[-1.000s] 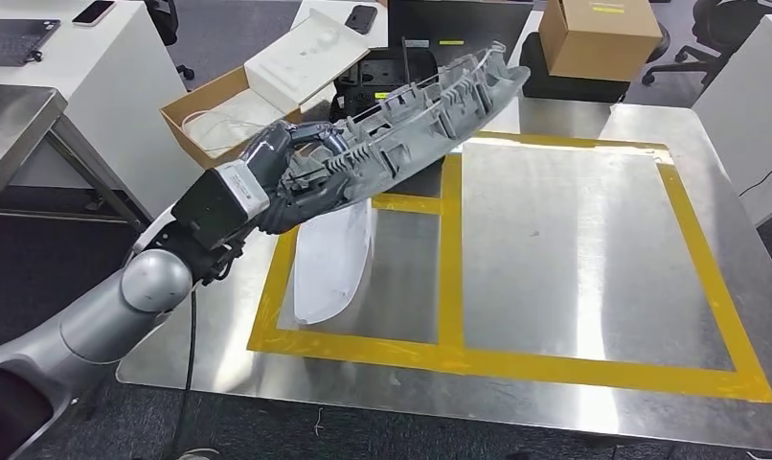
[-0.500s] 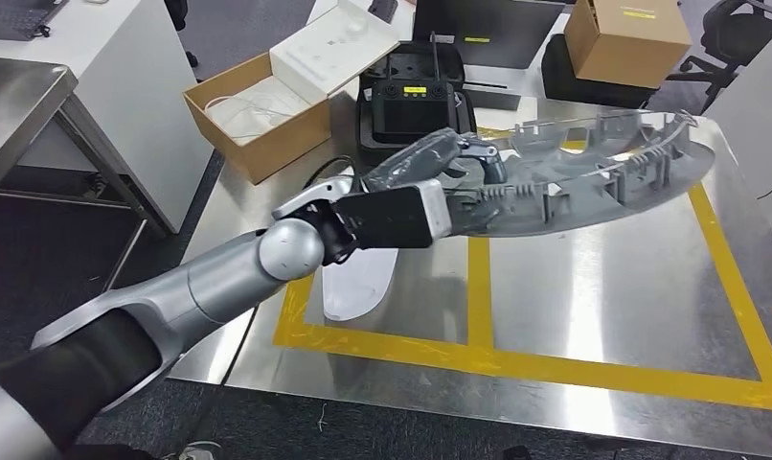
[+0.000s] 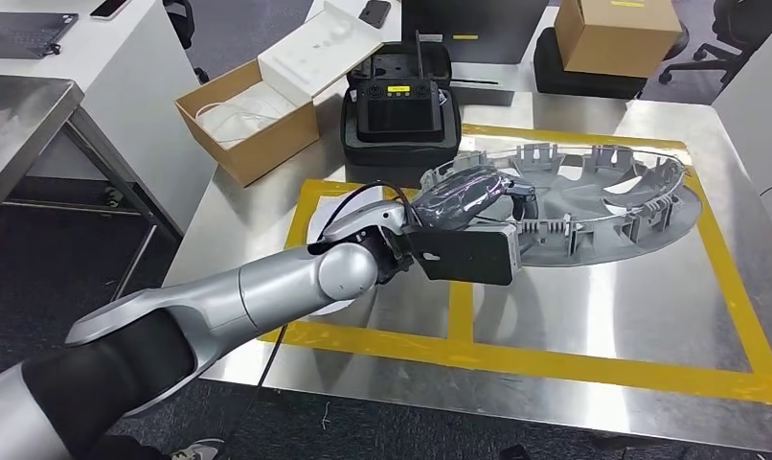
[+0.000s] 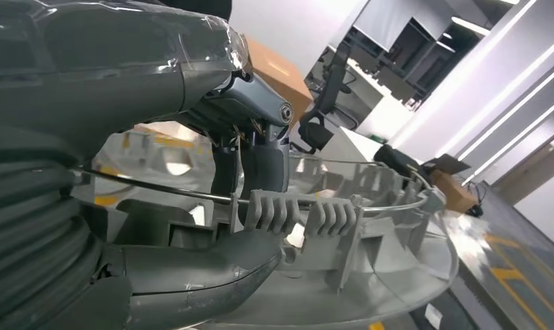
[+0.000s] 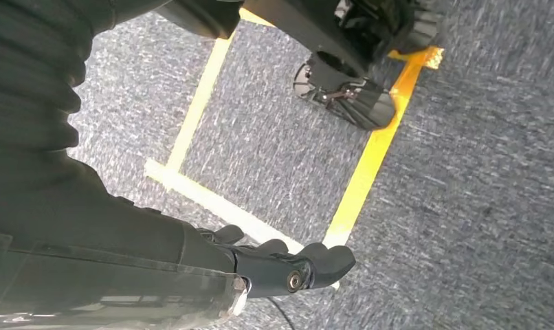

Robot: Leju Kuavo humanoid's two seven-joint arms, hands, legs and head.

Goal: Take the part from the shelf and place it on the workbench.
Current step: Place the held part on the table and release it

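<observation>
Currently, a steel side table is standing at the far left, apart from the workbench. Next to the right, an open cardboard box with a white lid is sitting at the workbench's rear left corner. Beside it, a black case holding a controller is resting at the rear edge, just behind the yellow tape border. A white sheet-like item is lying inside the left taped cell, largely hidden under the left arm. Farther right, a closed cardboard box is sitting behind the workbench.

The left arm is reaching across the left taped cell, and the left hand is gripping the part, a grey ribbed plastic panel, by its left end. In the left wrist view, the fingers are wrapping over the part's rim with the thumb underneath. The part is extending to the right of the hand over the larger taped cell, roughly level, low over the surface; contact with the surface cannot be determined.

The right hand is hanging over grey carpet, holding nothing, fingers loosely curled but apart.
</observation>
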